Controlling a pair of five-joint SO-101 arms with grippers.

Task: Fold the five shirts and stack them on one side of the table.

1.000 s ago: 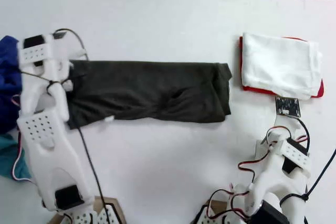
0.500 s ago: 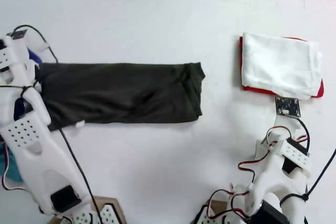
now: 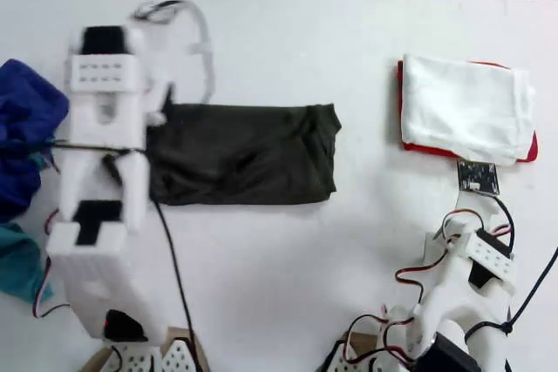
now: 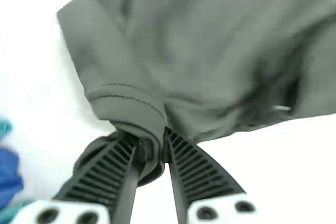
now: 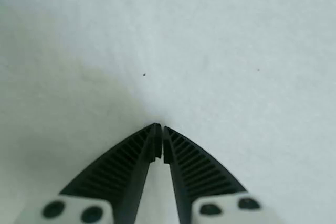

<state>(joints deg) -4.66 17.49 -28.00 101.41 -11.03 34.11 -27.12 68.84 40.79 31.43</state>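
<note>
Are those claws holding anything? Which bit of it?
The left gripper pinches the dark shirt by a bunched hemmed edge. The right gripper is shut on nothing.

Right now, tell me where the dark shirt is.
In the high view the dark shirt lies left of centre, between the blue shirt and the white shirt; the left claw grips its left end.

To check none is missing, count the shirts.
5: a dark green shirt mid-table in the left gripper; a white shirt folded atop a red shirt; a blue shirt and a teal shirt bunched at the left edge.
</note>
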